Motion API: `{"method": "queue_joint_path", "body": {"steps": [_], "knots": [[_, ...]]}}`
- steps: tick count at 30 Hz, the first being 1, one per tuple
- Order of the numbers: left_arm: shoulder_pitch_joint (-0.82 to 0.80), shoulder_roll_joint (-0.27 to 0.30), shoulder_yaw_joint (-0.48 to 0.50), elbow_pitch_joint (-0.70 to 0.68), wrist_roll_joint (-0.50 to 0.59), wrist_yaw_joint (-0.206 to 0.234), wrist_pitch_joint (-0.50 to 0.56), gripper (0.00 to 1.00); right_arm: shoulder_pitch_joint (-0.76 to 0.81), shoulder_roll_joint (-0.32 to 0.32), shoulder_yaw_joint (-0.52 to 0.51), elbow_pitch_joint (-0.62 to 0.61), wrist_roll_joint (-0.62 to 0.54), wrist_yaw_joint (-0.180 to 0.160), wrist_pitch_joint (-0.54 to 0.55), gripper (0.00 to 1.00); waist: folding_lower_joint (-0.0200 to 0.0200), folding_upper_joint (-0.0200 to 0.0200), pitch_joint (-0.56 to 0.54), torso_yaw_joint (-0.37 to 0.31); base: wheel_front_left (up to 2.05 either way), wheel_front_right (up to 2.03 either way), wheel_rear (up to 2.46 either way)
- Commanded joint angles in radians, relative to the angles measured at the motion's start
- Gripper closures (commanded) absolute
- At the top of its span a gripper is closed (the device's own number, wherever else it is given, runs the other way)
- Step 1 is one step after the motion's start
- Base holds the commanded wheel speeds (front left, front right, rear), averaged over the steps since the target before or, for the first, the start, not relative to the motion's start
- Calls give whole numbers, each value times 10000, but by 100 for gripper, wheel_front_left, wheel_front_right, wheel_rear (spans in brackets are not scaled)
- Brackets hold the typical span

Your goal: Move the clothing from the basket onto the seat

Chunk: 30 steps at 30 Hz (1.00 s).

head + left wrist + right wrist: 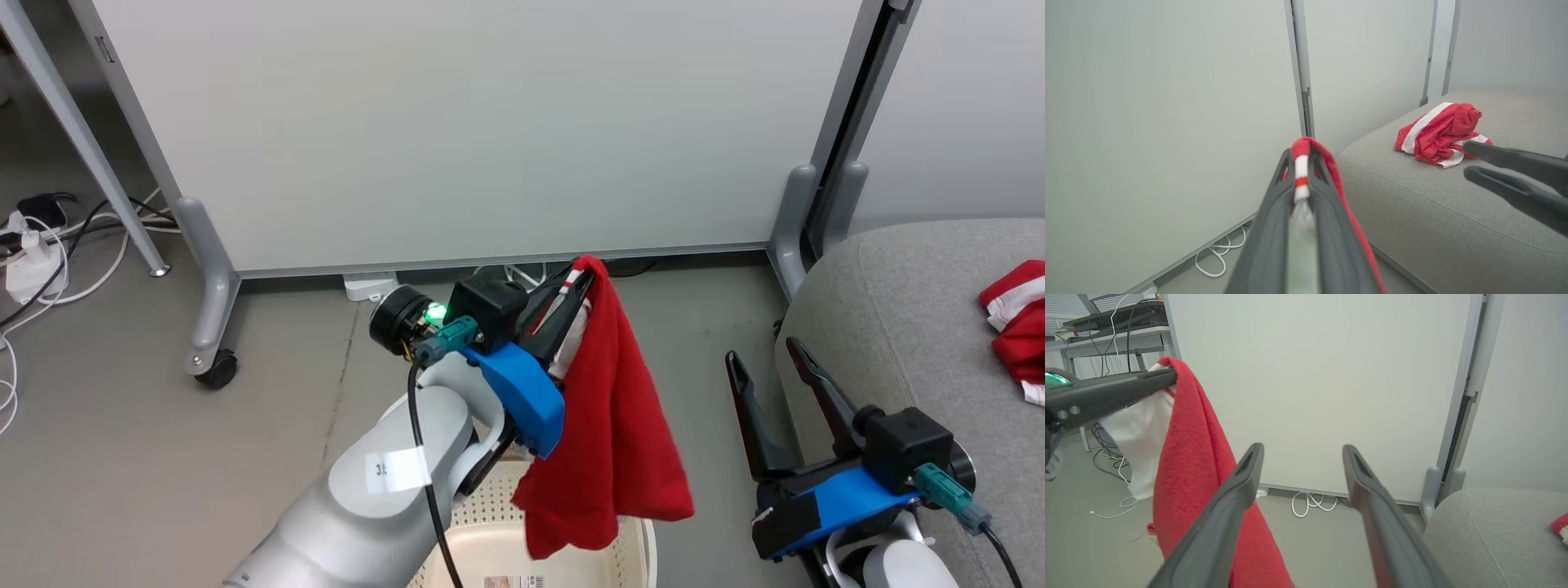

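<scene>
Head view: partition panel (490, 122), floor cables (49, 253) beyond hanging clothing (612, 408); seat (898, 310) right.

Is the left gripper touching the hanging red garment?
Touching. The left wrist view shows the left gripper shut on the red garment at its striped edge.
</scene>
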Motion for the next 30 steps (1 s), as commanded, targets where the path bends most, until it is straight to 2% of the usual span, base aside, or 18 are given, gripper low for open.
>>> {"method": "queue_joint_path", "body": {"steps": [1, 9, 20, 30], "knots": [[-259, -9, -93, 54, -149, -11, 31, 100, 163, -16, -9, -44, 36, 1, 30, 0, 1, -1, -11, -10, 0, 0, 0], [-1261, -73, -959, 426, -996, -13, 134, 100, 213, -61, -5, -148, -3, 1, 112, 0, 1, -1, -22, -110, 0, 0, 0], [-1502, -96, -1588, 820, -1647, -13, -115, 100, 149, -32, 116, -95, 40, 1, 124, 0, 1, -1, 102, -237, 0, 0, 0], [-1656, -101, -1927, 995, -1926, -14, -220, 100, -436, -363, 891, 543, 196, 1, 561, 0, 1, -1, 201, -218, 0, 0, 0]]}}
